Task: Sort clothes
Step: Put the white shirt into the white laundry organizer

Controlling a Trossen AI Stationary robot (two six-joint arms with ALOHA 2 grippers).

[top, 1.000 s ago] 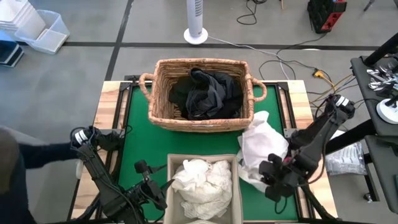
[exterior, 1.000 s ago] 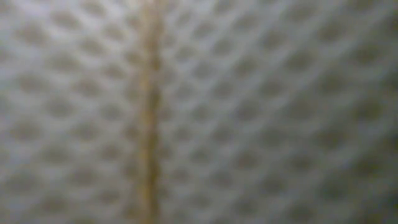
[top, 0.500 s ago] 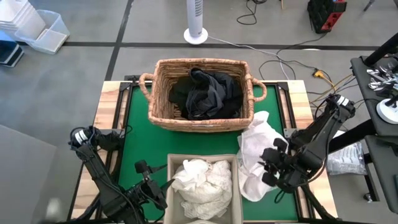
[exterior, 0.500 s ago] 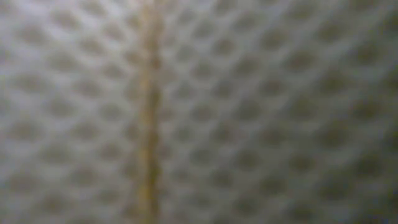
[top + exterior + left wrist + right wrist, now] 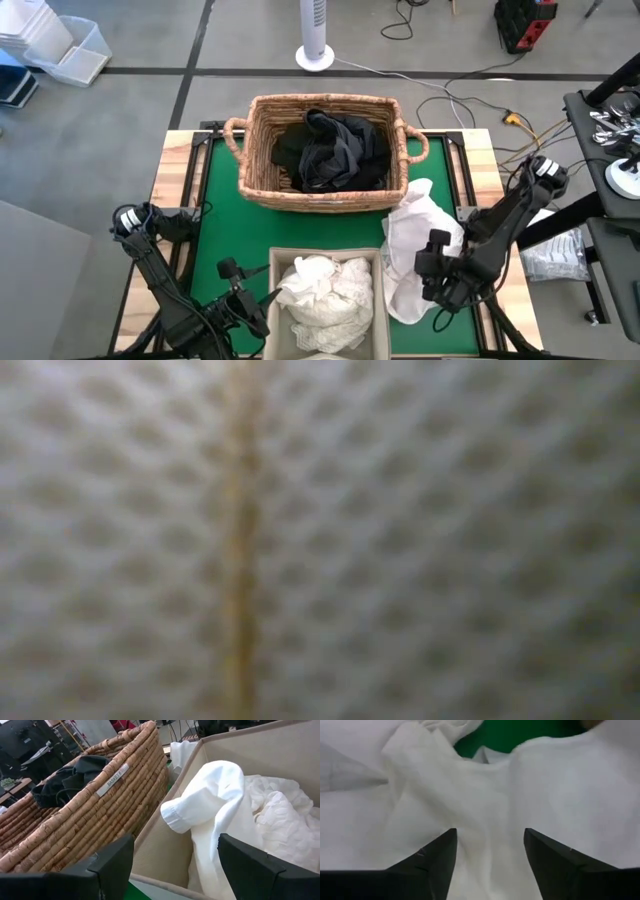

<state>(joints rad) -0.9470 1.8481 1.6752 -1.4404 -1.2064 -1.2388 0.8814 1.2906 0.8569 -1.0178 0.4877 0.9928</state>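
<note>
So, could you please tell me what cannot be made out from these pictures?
- Low view: the whole table, hidden behind a blurred pale mesh against the lens.
- High view: the front of the beige box is cut off by the bottom edge.
- Right wrist view: whether the right gripper touches the loose white garment.

Dark clothes (image 5: 330, 150), black and grey, lie bunched in the wicker basket (image 5: 256, 170) at the far side of the bench. Crumpled white garments (image 5: 325, 290) fill the beige box (image 5: 276, 262) nearer the arms. Another white garment (image 5: 415, 240) lies rumpled on the green mat just right of that box.
</note>
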